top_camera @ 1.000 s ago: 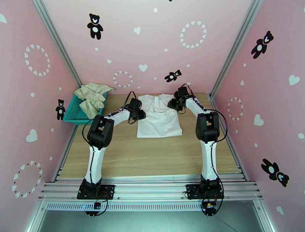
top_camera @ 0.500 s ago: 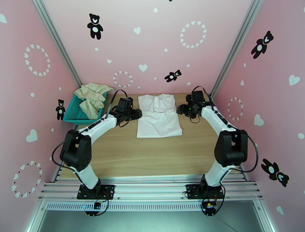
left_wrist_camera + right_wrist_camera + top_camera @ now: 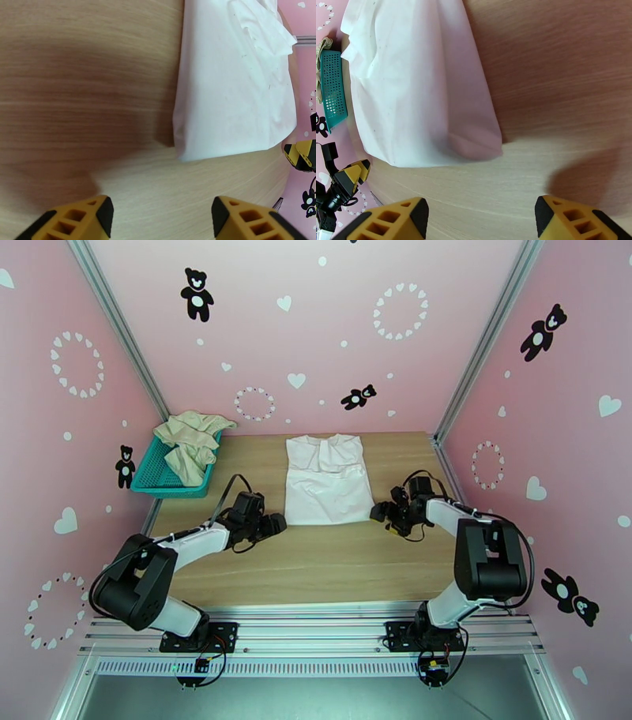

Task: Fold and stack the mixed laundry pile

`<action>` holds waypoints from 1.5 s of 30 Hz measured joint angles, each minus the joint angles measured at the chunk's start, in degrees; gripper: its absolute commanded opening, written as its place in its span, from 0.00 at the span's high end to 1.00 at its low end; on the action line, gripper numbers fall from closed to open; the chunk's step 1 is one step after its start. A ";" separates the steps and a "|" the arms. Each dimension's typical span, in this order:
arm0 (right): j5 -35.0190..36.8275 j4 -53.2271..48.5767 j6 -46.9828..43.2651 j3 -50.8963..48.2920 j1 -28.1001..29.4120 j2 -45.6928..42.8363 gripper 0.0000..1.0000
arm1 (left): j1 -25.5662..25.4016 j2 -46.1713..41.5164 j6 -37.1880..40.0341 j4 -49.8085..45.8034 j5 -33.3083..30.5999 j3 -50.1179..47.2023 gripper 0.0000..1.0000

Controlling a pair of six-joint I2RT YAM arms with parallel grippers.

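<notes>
The white T-shirt [image 3: 328, 481] lies flat at the table's back centre, sleeves folded in, hem toward me. The cream-beige garment [image 3: 189, 441] is heaped in the teal basket [image 3: 158, 477] at the back left. My left gripper [image 3: 276, 524] is open, low over the wood just outside the shirt's near left corner. My right gripper [image 3: 379, 514] is open beside the near right corner. In the left wrist view the gripper [image 3: 162, 217] has bare wood between its fingers and the shirt's corner [image 3: 233, 90] ahead. The right wrist view shows the same for the right gripper [image 3: 482, 217] and the shirt [image 3: 418, 87].
Bare wooden table [image 3: 316, 564] stretches between the shirt's hem and the arm bases. Pink walls and aluminium posts close in the sides and back. The basket [image 3: 333, 90] sits against the left wall.
Both arms have drawn back from the shirt's upper sides down to its near corners. Both grippers have opened, and the shirt lies where it was left.
</notes>
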 measured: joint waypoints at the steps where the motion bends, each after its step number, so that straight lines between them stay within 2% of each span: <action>1: -0.39 0.94 0.50 0.00 0.00 0.48 0.30 | -0.07 0.96 -0.57 1.33 0.24 0.07 0.31; 12: -0.96 3.82 3.15 1.49 0.50 4.92 0.41 | -2.36 9.60 -3.26 6.14 0.76 5.86 0.47; 17: -0.96 3.82 3.48 2.27 0.55 5.95 0.47 | -2.99 12.20 -3.76 7.19 0.66 8.02 0.59; 19: -0.96 3.82 3.58 2.73 0.74 6.38 0.53 | -3.32 13.27 -4.26 7.76 0.52 8.70 0.64; 23: -0.59 4.35 3.72 4.04 1.70 7.98 0.67 | -3.48 14.08 -4.66 8.35 0.35 8.94 0.81; 26: -0.09 5.18 3.74 4.52 2.47 8.68 0.77 | -3.48 14.03 -4.70 8.37 -0.02 9.01 1.00; 31: 1.11 5.49 3.37 4.31 2.86 8.48 0.91 | -3.48 12.00 -4.13 7.39 -0.83 8.87 1.00; 36: 1.86 6.43 3.23 0.04 2.91 4.74 0.98 | -3.65 5.60 -3.89 7.67 -1.90 5.27 1.00; 41: 3.28 4.00 2.95 -6.84 3.23 -4.24 0.99 | -4.79 -1.18 -3.41 6.01 -2.08 -0.33 1.00; 45: 5.33 -1.75 2.78 -11.39 3.23 -16.09 1.00 | -7.69 -9.20 -3.28 2.08 -2.84 -4.79 1.00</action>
